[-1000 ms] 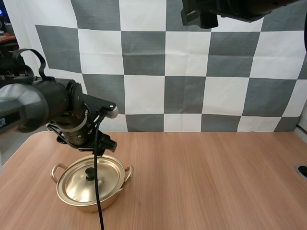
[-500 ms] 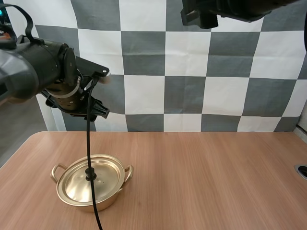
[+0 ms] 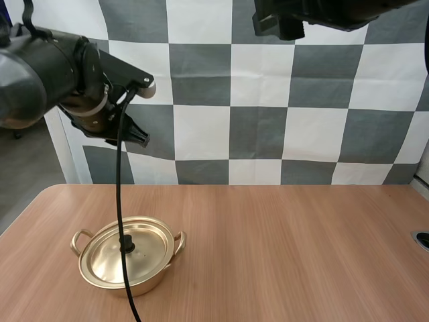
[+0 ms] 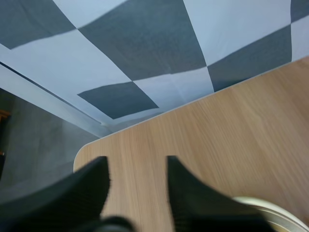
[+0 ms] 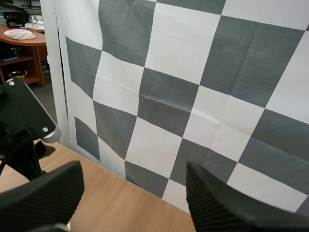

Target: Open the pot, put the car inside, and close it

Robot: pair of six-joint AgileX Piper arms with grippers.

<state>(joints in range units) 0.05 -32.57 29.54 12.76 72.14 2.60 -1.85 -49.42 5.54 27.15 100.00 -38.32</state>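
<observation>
**Lid shut again, both hands high: approach risks to the pot**

Findings. The pot (image 3: 157, 278) stands on the desk (image 3: 288, 248) near its front left, with the lid (image 3: 107, 258) seated squarely on it and the black knob (image 3: 127, 245) at the centre. The opening and closing steps are already done.

My left hand (image 4: 136, 162) is released: its two fingers stand apart with bare desk between them and nothing in the gap. In the high view it hangs well above the pot and somewhat behind it, well apart from the lid. In the left wrist view the pot's pale rim sits just beside one finger, outside the gap, and the fingers point past it toward the desk's back left corner. My right hand (image 5: 134, 169) is also released, its fingers wide apart and empty. It is raised high, facing part of my left arm.

Hazards, in my judgement:
1. Misaligned descent. The knob is not between the left fingers. If I come straight down on this line, a fingertip would land on the lid or the rim instead of straddling the knob.
2. Shoving the pot. It looks light and sits loose on smooth wood, so an off-centre touch could slide or tip it toward the near desk edge.
3. Slip. The knob is small, and a shallow pinch could let the lid drop back with a clatter.
4. Arm conflict. The right hand looks toward my left arm, and bringing both in over the pot together could make them meet.
</observation>
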